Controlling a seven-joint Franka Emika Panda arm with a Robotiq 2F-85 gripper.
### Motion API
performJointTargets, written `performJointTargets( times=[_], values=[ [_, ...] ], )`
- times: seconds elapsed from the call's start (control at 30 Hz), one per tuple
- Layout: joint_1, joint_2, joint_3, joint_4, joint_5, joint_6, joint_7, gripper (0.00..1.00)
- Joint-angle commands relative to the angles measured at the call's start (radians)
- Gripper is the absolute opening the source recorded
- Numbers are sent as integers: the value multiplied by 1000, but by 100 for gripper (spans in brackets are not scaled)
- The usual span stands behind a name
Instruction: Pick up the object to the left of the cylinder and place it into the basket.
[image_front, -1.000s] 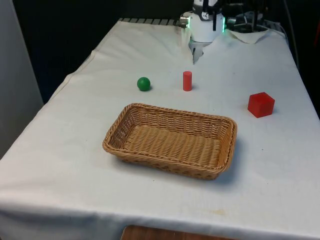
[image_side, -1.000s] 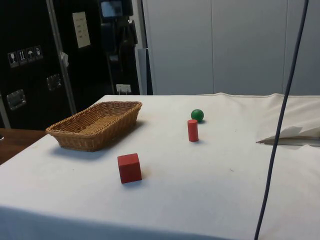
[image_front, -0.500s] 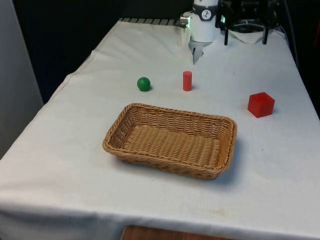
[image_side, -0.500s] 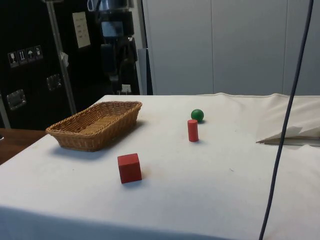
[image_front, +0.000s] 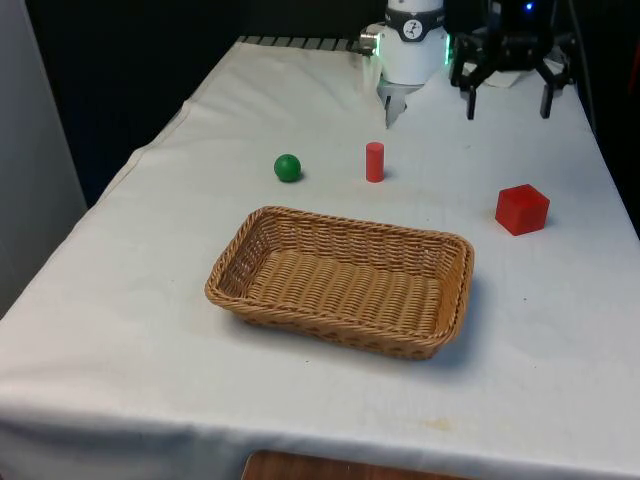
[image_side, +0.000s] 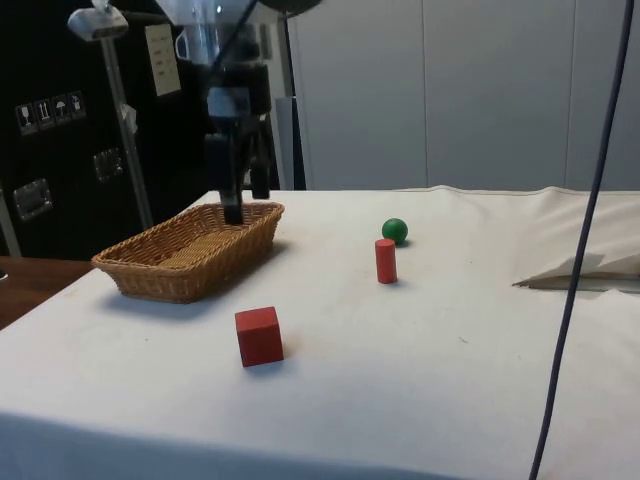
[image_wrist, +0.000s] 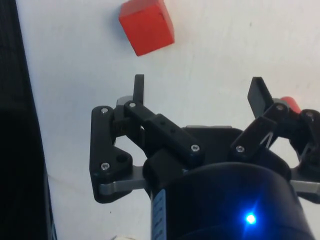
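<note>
A green ball (image_front: 287, 167) lies on the white cloth at the front view's left of a small upright red cylinder (image_front: 374, 161). In the side view the ball (image_side: 395, 230) sits just beyond the cylinder (image_side: 386, 261). Nearer the camera stands a wicker basket (image_front: 345, 222), seen with nothing inside it (image_side: 160, 280). My gripper (image_front: 507, 108) hangs open in the air over the table's far right part, beyond a red cube (image_front: 521, 209). Its black fingers (image_wrist: 139, 89) are spread wide with nothing between them, and the cube (image_wrist: 146, 25) lies on the cloth ahead of them.
The red cube (image_side: 259, 336) stands alone on the cloth, apart from the basket. The robot's white base (image_front: 405, 55) rises at the far end behind the cylinder. A dark cable (image_side: 570, 250) hangs across the side view, with a fold in the cloth (image_side: 580, 272) behind it.
My gripper has come down into both fixed views and shifted towards the front view's right. The ball, cylinder, cube and basket have not moved.
</note>
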Motion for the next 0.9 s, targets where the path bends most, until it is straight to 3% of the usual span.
performJointTargets(
  times=[0.0,0.07,0.1,0.3,0.37,0.5,0.63,0.87],
  values=[
    [4,8,5,-8,1,29,8,100],
    [4,18,12,-14,2,51,8,100],
    [0,14,10,-7,0,29,3,100],
    [2,57,33,-33,9,120,4,100],
    [1,60,33,-30,2,111,4,100],
    [0,94,50,-45,17,176,0,100],
    [1,113,53,-46,6,190,4,100],
    [-2,171,81,-58,25,281,-1,100]
  ],
)
